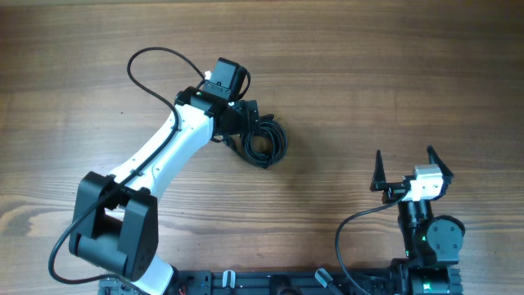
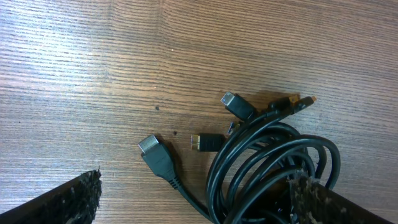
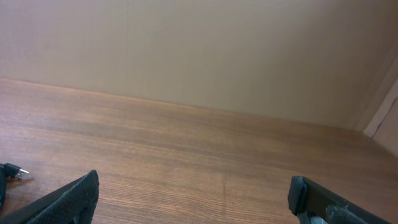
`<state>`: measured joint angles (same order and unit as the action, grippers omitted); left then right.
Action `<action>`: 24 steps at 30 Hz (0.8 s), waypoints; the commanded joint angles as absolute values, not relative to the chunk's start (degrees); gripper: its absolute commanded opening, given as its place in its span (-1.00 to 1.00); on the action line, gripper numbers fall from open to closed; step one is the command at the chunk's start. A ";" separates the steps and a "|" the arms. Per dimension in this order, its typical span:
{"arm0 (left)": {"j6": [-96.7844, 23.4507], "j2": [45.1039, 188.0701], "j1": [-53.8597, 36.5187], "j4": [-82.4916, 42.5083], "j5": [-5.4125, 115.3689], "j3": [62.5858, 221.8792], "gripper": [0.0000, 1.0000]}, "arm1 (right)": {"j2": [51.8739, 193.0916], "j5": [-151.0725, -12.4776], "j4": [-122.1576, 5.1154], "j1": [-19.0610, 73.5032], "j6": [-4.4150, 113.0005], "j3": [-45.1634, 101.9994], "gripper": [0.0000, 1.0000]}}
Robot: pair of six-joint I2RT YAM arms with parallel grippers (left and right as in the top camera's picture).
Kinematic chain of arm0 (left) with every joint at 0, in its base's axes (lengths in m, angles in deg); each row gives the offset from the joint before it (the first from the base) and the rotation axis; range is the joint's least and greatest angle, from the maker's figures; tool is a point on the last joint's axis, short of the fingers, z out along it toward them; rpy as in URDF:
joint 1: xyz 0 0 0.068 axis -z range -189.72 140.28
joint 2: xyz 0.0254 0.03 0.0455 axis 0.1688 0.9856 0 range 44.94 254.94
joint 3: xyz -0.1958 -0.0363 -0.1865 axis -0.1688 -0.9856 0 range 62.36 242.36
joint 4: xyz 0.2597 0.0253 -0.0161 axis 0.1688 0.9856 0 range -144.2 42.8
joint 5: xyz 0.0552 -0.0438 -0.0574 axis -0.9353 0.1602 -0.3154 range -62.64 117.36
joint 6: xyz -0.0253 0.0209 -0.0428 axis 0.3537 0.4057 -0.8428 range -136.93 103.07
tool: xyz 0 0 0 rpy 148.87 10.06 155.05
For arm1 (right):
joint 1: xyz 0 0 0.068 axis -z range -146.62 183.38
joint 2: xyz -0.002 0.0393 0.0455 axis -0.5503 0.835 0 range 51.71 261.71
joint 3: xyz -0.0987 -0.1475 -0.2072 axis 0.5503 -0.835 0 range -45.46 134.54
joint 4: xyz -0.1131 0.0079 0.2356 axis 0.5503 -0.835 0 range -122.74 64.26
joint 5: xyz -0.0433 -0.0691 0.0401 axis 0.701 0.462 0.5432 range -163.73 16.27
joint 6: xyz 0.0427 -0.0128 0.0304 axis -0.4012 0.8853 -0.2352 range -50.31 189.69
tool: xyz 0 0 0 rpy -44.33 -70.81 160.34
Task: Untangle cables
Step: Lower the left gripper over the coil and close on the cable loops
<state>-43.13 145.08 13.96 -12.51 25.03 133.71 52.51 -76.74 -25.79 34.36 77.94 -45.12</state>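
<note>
From overhead, the cables lie as one small coiled bundle near the middle of the wooden surface. The left tool is right beside the bundle's left edge with its jaws spread wide, holding nothing. The right tool is also wide open and empty, and sits well apart at the near right, so the left arm is plainly the nearer one. In the left wrist view the coil sits off-centre between the open fingers of the left tool. It crowds the right finger, while the plug ends fan out to the left and far side, the largest plug lying alone on bare wood. The coil is roughly round, with no clear long axis. A grasp would probably need a small shift to the right, or should aim at that loose plug lead. The right wrist view shows the right tool open over bare wood, with only one small plug tip at the far left edge.
</note>
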 commanded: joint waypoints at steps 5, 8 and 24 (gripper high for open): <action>-42.67 145.21 14.18 -13.82 24.01 133.62 0.89 | 52.53 -77.68 -25.66 34.53 78.60 -45.19 0.99; -42.67 145.21 14.18 -15.13 24.01 133.62 0.11 | 52.53 -77.68 -25.66 34.53 78.58 -45.19 0.99; -33.57 145.25 15.67 -11.85 34.04 133.62 -0.58 | 52.53 -77.68 -25.66 34.53 78.58 -45.19 1.00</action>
